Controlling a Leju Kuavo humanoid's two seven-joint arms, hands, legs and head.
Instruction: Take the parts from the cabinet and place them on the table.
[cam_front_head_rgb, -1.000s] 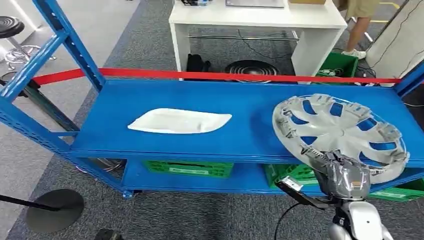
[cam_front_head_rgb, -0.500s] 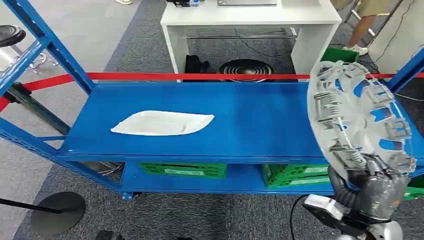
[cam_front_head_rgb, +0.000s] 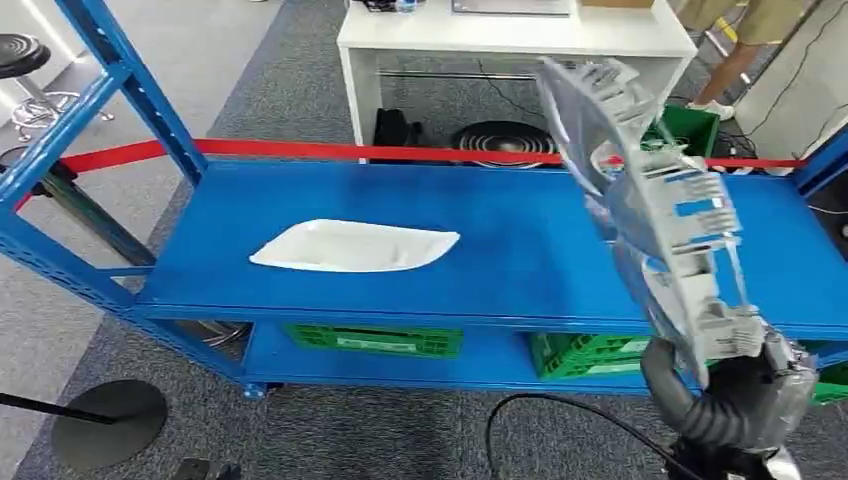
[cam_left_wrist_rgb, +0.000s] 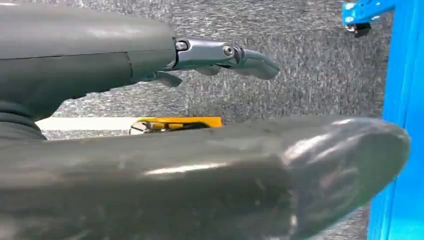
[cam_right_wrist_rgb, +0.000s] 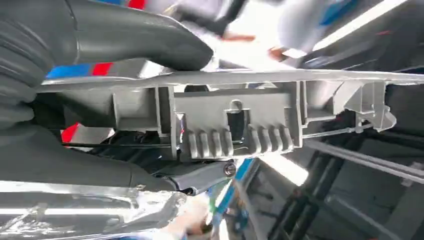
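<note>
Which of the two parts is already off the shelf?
The grey hubcap: the right robot hand holds it by the rim, raised on edge. The white tray still lies flat on the blue shelf.

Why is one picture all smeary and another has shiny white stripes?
In the right wrist view the background beyond the hubcap is smeared, probably motion blur, and washed out bright. In the left wrist view the left hand sits so close that it looks soft, with pale glare streaks along it. The head view is mostly sharp; the hubcap is slightly blurred.
</note>
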